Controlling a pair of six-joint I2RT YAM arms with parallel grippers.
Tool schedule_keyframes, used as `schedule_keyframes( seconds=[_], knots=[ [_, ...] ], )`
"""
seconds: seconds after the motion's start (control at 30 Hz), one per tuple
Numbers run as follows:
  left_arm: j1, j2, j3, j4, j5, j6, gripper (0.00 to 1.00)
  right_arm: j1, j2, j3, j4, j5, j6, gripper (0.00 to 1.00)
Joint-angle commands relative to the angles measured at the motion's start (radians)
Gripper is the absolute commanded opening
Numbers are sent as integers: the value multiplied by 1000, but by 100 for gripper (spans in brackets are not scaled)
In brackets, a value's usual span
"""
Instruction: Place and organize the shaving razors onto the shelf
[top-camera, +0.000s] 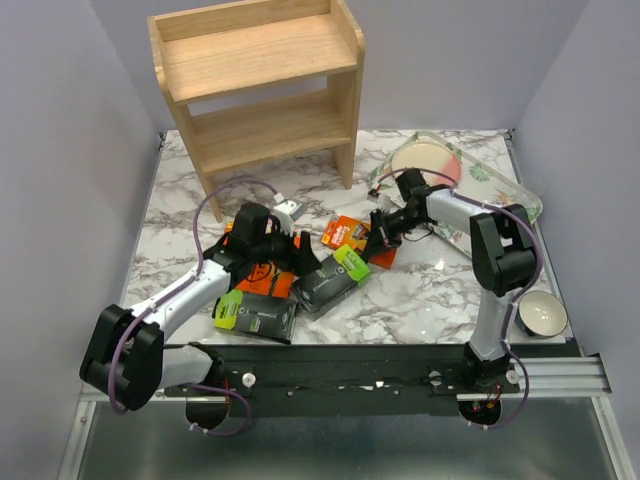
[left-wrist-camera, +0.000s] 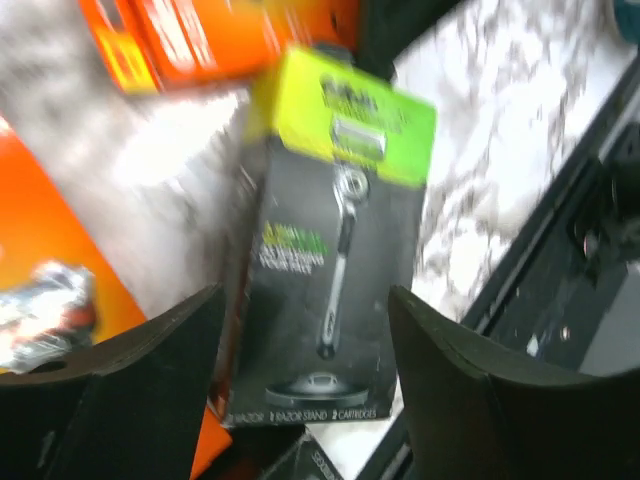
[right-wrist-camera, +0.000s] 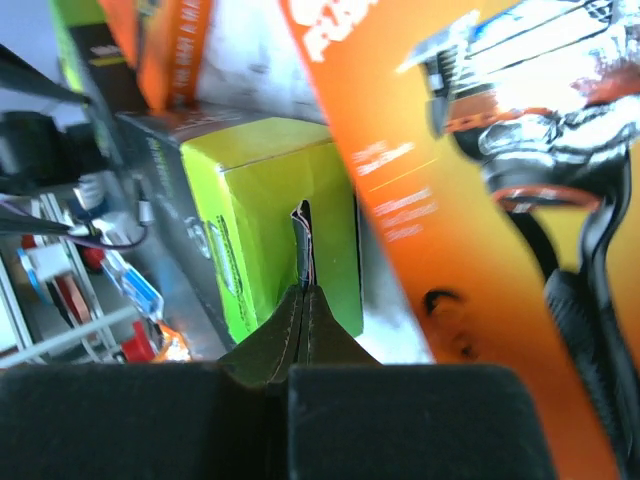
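The wooden shelf (top-camera: 260, 90) stands at the back left with both tiers bare. Several razor packs lie in a loose heap on the marble. One dark pack with a lime-green end (top-camera: 335, 280) is in the middle, and another (top-camera: 255, 312) lies nearer the front. One orange pack (top-camera: 345, 233) is behind them and another (top-camera: 262, 278) to the left. My left gripper (top-camera: 283, 255) hovers open over the heap. Its fingers frame the dark pack (left-wrist-camera: 330, 240) without touching it. My right gripper (right-wrist-camera: 303, 298) is shut, its tips at the flap seam of a lime-green end (right-wrist-camera: 270, 200), beside an orange pack (right-wrist-camera: 480, 200).
A floral tray (top-camera: 505, 185) holding a pink plate (top-camera: 425, 160) sits at the back right. A small bowl (top-camera: 540, 313) stands at the front right beside the right arm's base. The black mounting rail (top-camera: 380, 365) runs along the near edge.
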Motion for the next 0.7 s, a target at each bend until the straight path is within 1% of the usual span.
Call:
schedule_keyframes(
  seconds=[0.0,0.03,0.07,0.13,0.17,0.23,0.27,0.3,0.37,0.4,0.43,0.47,0.53,0.6,0.67],
  knots=[
    [2,-6,237,-113,-242,-81,99,-85,-141,16,-14,-77,141,1],
    [2,4,294,-116,-258,-177,99,-103,-151,16,-8,-90,176,1],
    [2,16,321,-126,-281,-224,99,-122,-161,18,1,-97,242,1],
    [2,39,352,-115,-277,-334,99,-165,-169,21,30,-92,296,1],
    [-2,40,346,-88,-265,-444,99,-176,-177,19,44,-92,347,1],
    [-28,40,322,-12,-262,-534,99,-200,-186,18,76,-78,382,1],
    [-63,40,307,17,-260,-607,99,-203,-194,13,89,-77,408,1],
    [-79,47,290,76,-259,-647,99,-209,-209,-8,139,-81,434,1],
    [-100,63,238,121,-247,-739,99,-214,-221,-33,204,-103,518,1],
    [-111,95,218,184,-225,-835,99,-220,-226,-59,272,-100,546,1],
    [-119,114,179,215,-207,-891,99,-222,-237,-70,305,-89,572,1],
    [-122,134,164,248,-200,-934,99,-225,-237,-83,337,-89,626,1],
    [-143,188,138,374,-199,-1012,99,-228,-238,-96,388,-89,657,1],
    [-159,238,136,454,-199,-1054,99,-228,-227,-100,408,-98,698,1],
    [-182,263,138,497,-208,-1100,99,-226,-202,-88,420,-110,717,1]
  ],
)
